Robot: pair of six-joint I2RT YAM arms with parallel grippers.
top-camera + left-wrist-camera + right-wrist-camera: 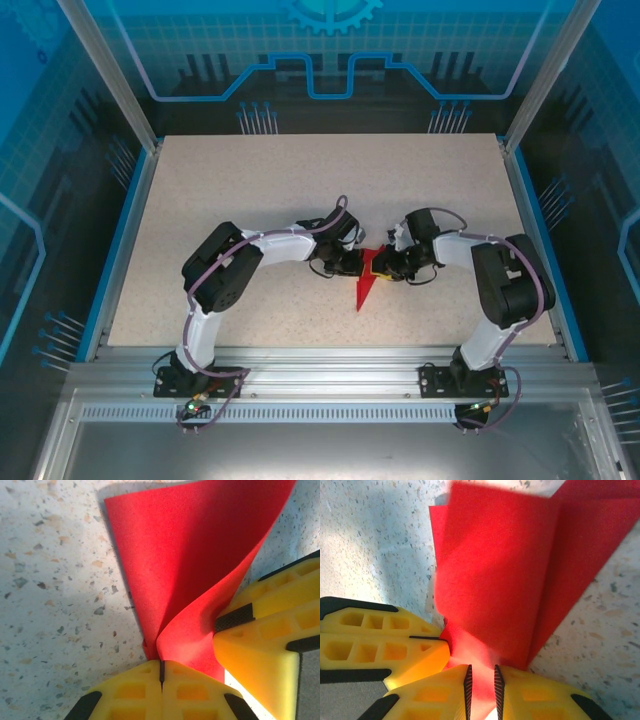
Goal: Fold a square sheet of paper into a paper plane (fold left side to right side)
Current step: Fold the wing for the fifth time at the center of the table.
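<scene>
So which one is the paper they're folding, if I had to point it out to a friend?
Find the speckled beige table, then its middle, where the left gripper and right gripper face each other. Between them sits the red paper, a creased sheet tapering to a point toward the table's near edge. It is the one bright red thing among beige, white and black.

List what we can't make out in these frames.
- Top view: the paper's upper end is hidden under the left gripper and right gripper. Its creases are too small to read.
- Left wrist: the paper's far edge is cut off by the top of the frame.
- Right wrist: the paper between the right gripper's fingers is blurred, so can't tell if it's clamped or loose. Its far corner runs off the frame.
</scene>
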